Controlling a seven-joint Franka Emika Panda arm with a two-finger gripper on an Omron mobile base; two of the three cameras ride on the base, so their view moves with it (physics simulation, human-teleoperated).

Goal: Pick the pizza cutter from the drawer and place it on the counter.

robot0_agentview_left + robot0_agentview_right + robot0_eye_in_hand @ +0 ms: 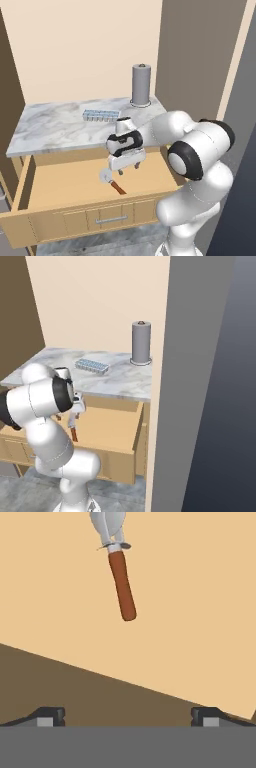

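Left base view: drawer (75,210) pulled fully out under the counter (50,130), floor bare wood apart from the pizza cutter (111,180). Cutter lies near the drawer's middle, wheel toward 10 o'clock, handle toward 4 o'clock. Hand (127,171) hangs above the drawer floor, fingers down, just at 2 o'clock of the cutter wheel, not touching it. Counter front edge runs right behind the hand's body; little gap there. Drawer side walls sit well clear at 9 and 3 o'clock. On the counter: ice tray (101,115) at 12 o'clock of the hand, grey cylinder (141,85) at the back right corner. Wide bare marble to the left of the tray.

Right base view: arm blocks most of the drawer. Hand (75,417) shows beside the elbow, cutter handle (74,434) pokes out below it at 6 o'clock. Drawer right wall (138,426) stands well off at 3 o'clock, with a tall wall panel (165,381) just beyond it. Ice tray (92,366) and cylinder (141,342) sit on the counter (130,381) past the drawer.

Hand view: fingertips (50,716) set wide apart, nothing between them, so hand is open. Cutter (118,567) at 12 o'clock, handle end nearest, wheel cut off by the top edge. A darker wood face (75,687) runs diagonally between fingertips and cutter.
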